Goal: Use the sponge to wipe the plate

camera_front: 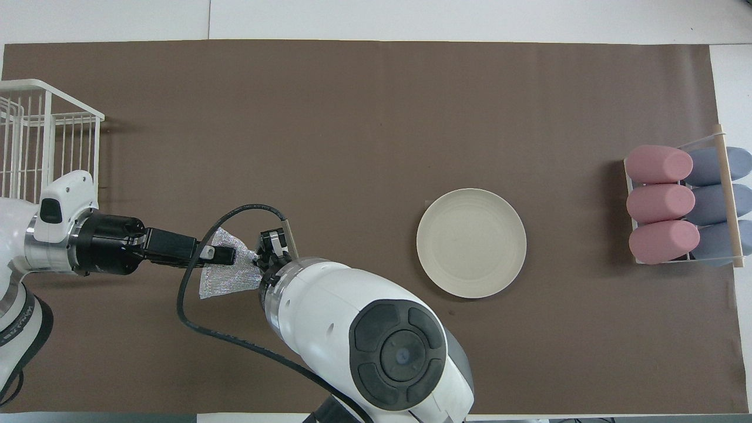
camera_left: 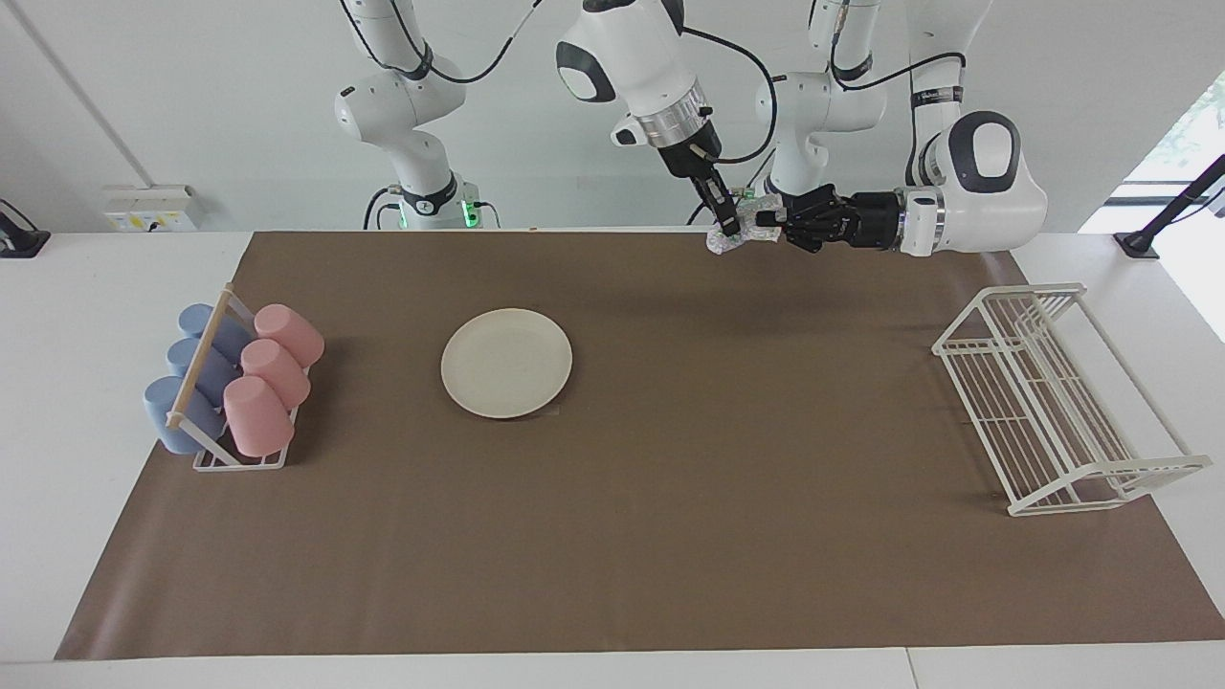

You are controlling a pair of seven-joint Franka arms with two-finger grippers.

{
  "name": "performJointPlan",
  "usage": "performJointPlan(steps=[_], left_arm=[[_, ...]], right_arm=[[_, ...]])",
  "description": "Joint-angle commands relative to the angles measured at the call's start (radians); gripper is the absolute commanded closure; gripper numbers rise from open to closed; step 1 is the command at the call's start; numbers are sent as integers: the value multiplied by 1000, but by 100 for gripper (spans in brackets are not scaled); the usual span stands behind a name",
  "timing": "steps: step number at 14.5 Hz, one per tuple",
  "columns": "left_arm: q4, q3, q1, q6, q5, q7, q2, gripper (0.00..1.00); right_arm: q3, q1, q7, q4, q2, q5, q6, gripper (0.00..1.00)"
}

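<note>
The silvery speckled sponge point(camera_left: 718, 243) point(camera_front: 223, 281) hangs in the air between both hands, over the mat's edge by the robots. My left gripper point(camera_left: 763, 221) point(camera_front: 228, 255) reaches in level from the left arm's end and is shut on one side of the sponge. Coming steeply down from above, my right gripper point(camera_left: 730, 226) point(camera_front: 264, 258) is closing on the sponge's other edge. The cream-white plate point(camera_left: 506, 362) point(camera_front: 471, 242) lies flat on the brown mat, toward the right arm's end, with nothing on it and neither gripper over it.
A small rack point(camera_left: 234, 457) point(camera_front: 728, 194) of pink and blue cups lying on their sides stands at the right arm's end. A white wire rack point(camera_left: 1053, 397) point(camera_front: 35, 135) stands at the left arm's end. The right arm's big wrist housing point(camera_front: 376, 335) hides part of the mat.
</note>
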Motion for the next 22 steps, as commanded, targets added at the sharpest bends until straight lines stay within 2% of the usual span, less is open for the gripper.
performJointPlan(steps=[1,3,4,5,6,9,10,13,15,18,19,22], left_arm=[[0,5,14,-13,-4,9,-5,100],[1,5,16,-13,20,9,-5,100],[4,5,17,-16,33,5,-8,88],[12,8,16,-13,60,-5,-14,1],[15,7,16,-8,117,-22,-27,0],[21,8,51,-2,178,-31,-37,0],[45,8,52,-2,250,-39,-37,0],[91,8,62,9,402,-111,-36,0],[104,8,82,25,494,-129,-36,0],[154,8,106,48,628,-145,-30,0],[162,7,106,62,669,-152,-28,0],[162,2,92,117,780,-165,-28,0]], right_arm=[[7,-7,-33,-15,-6,16,-10,100],[7,-7,-36,-15,-6,16,-10,100],[7,-8,-36,-15,-4,15,-9,100],[7,-10,-36,-15,-6,12,-13,100],[6,-11,-39,-18,-10,4,-39,100],[6,-37,-139,-24,-24,-2,-151,100],[4,-60,-185,-31,-27,-2,-183,100],[4,-178,-343,-126,-47,-4,-182,100],[4,-240,-475,-211,-36,-4,-141,100],[4,-313,-608,-422,-33,-2,72,100],[6,-336,-623,-471,-39,-2,106,100],[6,-355,-684,-519,-43,-2,114,100]])
